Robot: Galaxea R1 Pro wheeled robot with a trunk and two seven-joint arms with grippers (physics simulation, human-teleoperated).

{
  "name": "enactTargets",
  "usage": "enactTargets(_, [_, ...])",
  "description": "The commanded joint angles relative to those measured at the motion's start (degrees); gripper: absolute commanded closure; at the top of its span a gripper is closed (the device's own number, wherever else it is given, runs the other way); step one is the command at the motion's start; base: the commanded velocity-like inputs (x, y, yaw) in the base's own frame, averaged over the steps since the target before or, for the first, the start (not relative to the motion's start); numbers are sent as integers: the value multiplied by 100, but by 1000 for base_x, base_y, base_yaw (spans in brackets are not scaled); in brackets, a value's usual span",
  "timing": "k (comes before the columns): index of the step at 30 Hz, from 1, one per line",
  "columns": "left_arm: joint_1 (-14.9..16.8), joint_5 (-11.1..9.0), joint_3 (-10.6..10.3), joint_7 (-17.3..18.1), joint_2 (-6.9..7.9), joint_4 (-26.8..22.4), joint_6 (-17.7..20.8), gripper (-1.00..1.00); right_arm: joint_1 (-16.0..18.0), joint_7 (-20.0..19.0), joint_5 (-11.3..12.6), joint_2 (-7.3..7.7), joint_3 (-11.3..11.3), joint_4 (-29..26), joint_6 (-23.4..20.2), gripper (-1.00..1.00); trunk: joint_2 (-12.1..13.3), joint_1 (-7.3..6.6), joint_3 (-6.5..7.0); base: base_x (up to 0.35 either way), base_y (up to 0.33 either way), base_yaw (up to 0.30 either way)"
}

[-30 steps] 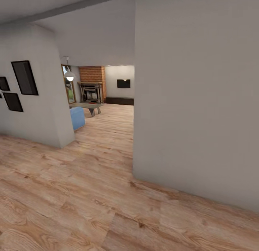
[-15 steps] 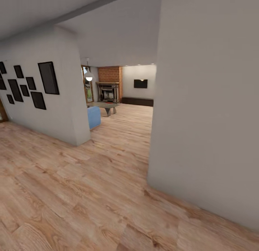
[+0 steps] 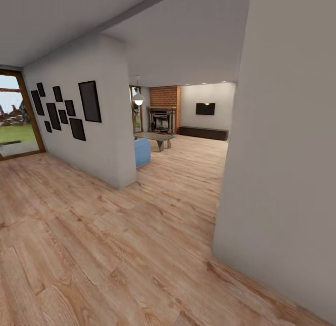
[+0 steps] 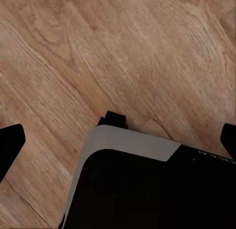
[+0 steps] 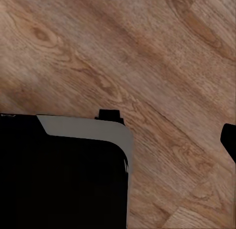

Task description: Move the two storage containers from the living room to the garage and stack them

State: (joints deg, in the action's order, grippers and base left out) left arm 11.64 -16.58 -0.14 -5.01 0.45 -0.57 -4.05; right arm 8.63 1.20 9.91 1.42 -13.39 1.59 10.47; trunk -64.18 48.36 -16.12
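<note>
Position: you are on the light wood plank floor (image 3: 116, 251) of a hallway, looking through an opening toward the living room (image 3: 186, 130).
Right side: a plain grey-white wall (image 3: 289, 153) stands close to you and blocks that side of the head view.
Left side: a wall carries a cluster of black picture frames (image 3: 65, 109); a wood-framed glass door (image 3: 16, 116) past it shows grass outside.
Living room: you can see the brick fireplace (image 3: 164, 112), a low table (image 3: 155, 138), the end of a blue sofa (image 3: 142, 151), a long dark low cabinet (image 3: 203, 132), a dark wall panel (image 3: 205, 109) and a hanging lamp (image 3: 138, 100).
Storage containers: you cannot see them from here.
Left gripper (image 4: 118, 140): its black fingertips (image 4: 10, 143) sit at opposite edges of the wrist view, spread wide, nothing between them, above the robot's base (image 4: 147, 184).
Right gripper: one fingertip (image 5: 229, 140) shows; you cannot tell the spacing.
</note>
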Motion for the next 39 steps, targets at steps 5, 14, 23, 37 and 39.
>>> enactTargets(5, [5, -21, -4, -9, -1, 5, -17, -100, 7, 3, 54, -2, -49, 17, 34, -100, -4, 4, -7, 325, 0, 287])
enactTargets(14, [5, -21, -4, -9, -1, 5, -11, -100, 7, 3, 54, -2, -49, 17, 32, -100, -4, 4, -7, 325, 0, 287])
enactTargets(23, [5, -21, -4, -9, -1, 5, -24, -100, 7, 3, 54, -2, -49, 17, 33, -100, -4, 4, -7, 325, 0, 287])
enactTargets(37, [5, -21, -4, -9, -1, 5, -34, -100, 7, 3, 54, -2, -41, 17, 34, -100, -4, 4, -7, 325, 0, 287])
enactTargets(39, [5, -21, -4, -9, -1, 5, -34, -100, 7, 3, 54, -2, -41, 17, 34, -100, -4, 4, -7, 325, 0, 227])
